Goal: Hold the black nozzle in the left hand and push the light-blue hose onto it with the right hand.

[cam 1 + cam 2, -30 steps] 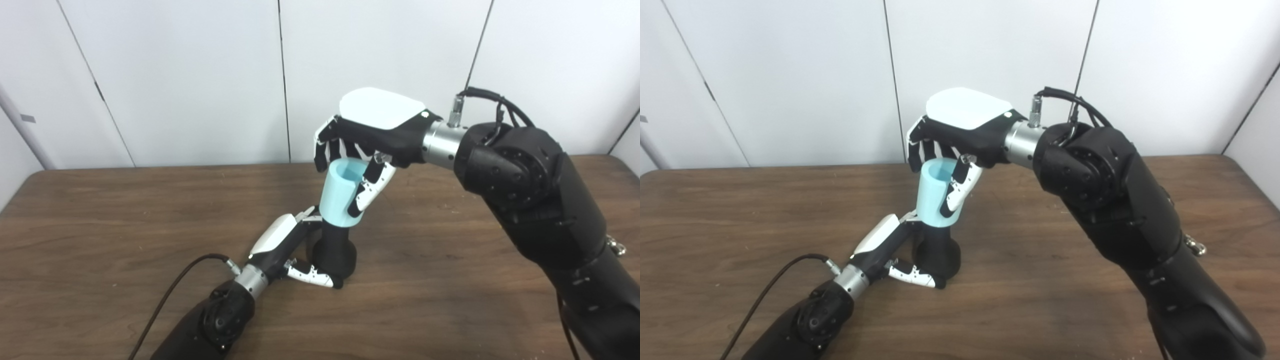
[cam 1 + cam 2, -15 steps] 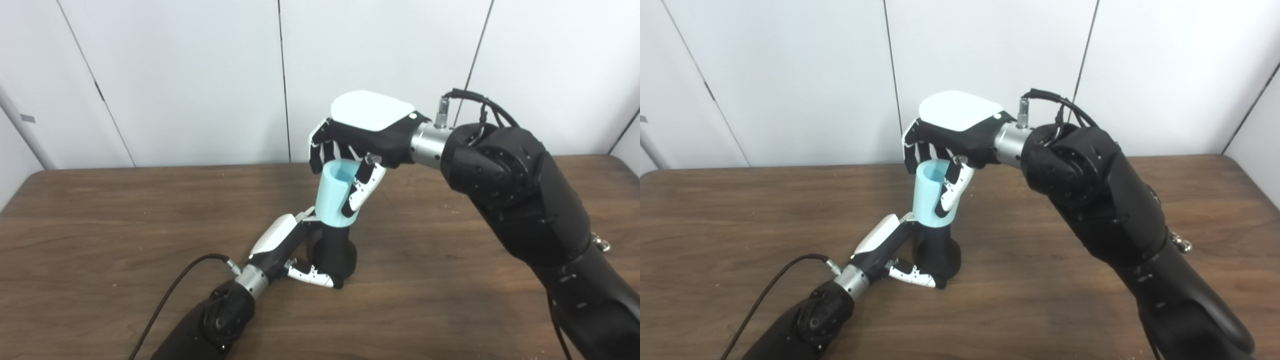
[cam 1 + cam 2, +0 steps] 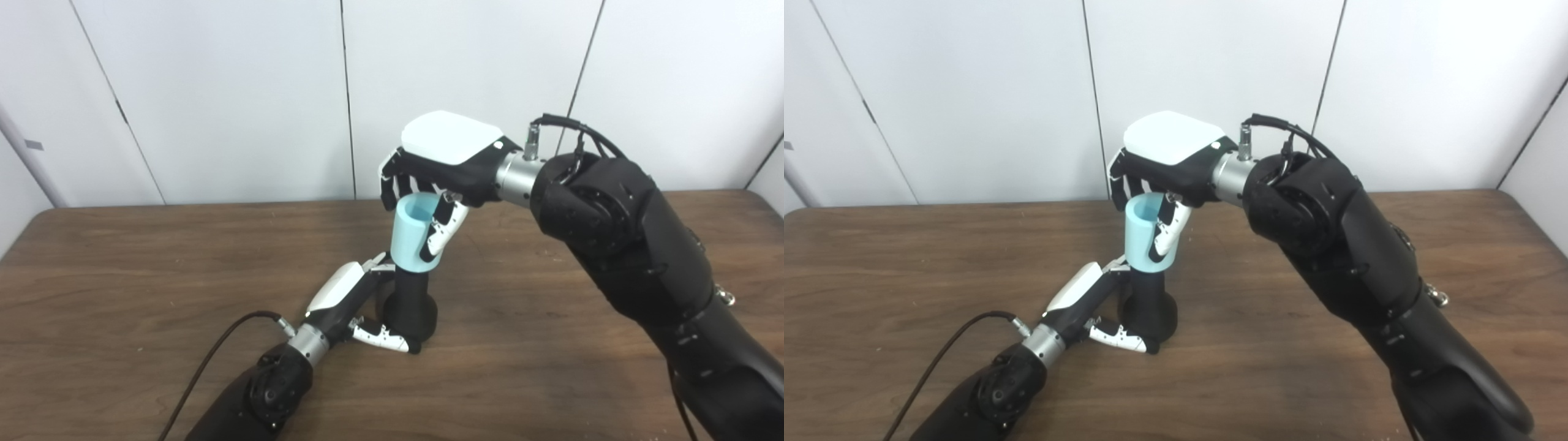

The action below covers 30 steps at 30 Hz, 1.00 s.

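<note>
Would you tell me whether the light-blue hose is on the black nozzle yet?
On. The light-blue hose sits upright over the top of the black nozzle, with no gap showing; how deep it goes cannot be told.

Table (image 3: 122, 257): dark brown wood-grain top, filling the lower half of both views and running out of frame at the bottom and sides; back edge straight, rear left corner rounded, a rear right corner visible at the far right.

Wall (image 3: 233, 92): plain white panels directly behind the table, divided by thin dark seams (image 3: 348, 98), one vertical near the centre and others slanting to left and right. A small grey tag (image 3: 34, 145) sits on the leftmost panel.

Light: even, soft, indoor; faint sheen on the tabletop, no hard shadows.
</note>
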Available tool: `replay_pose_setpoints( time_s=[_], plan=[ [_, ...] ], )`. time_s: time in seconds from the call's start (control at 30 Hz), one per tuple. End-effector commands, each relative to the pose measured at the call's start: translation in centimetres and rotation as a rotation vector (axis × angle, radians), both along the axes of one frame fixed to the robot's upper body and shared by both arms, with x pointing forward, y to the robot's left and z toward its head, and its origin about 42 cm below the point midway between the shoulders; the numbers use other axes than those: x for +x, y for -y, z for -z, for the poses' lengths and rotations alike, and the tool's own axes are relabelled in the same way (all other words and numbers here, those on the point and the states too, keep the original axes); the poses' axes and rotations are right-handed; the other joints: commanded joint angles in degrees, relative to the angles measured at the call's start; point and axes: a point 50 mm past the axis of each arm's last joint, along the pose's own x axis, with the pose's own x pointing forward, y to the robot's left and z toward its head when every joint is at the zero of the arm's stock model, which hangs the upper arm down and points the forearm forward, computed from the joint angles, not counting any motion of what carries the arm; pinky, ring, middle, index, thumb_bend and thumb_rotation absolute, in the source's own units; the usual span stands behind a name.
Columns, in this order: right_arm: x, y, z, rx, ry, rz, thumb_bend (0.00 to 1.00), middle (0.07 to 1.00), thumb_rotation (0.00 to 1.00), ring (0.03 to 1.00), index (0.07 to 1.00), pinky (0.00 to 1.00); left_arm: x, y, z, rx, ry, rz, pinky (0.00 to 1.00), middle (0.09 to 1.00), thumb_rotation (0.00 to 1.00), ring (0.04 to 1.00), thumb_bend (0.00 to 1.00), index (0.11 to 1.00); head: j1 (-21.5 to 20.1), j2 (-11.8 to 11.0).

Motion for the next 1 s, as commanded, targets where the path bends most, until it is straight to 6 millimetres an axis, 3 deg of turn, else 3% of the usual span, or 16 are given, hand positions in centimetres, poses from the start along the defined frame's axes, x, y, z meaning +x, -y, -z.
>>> replay_pose_setpoints(
  time_s=[0.0,0.57,0.97],
  plan=[
    [-0.04,-0.18,-1.91,0.015,0.078,-0.003,0.51,0.471,0.00,0.385,0.536,0.31,-4.05,-0.73,6.77,0.229,-0.221,0.024,1.00,0.805,0.07,1.000,0.52,0.484,-0.05,0.05],
    [-0.45,-0.42,-1.71,0.060,-0.101,-0.036,0.51,0.476,0.00,0.395,0.531,0.31,-4.11,-0.72,6.66,0.231,-0.226,0.024,1.00,0.804,0.07,1.000,0.52,0.484,-0.01,0.35],
    [-0.15,-0.27,-1.32,0.020,-0.134,-0.036,0.51,0.485,0.00,0.378,0.533,0.27,-4.01,-0.75,6.70,0.232,-0.223,0.021,1.00,0.804,0.07,1.000,0.52,0.484,0.03,0.49]
  ],
)
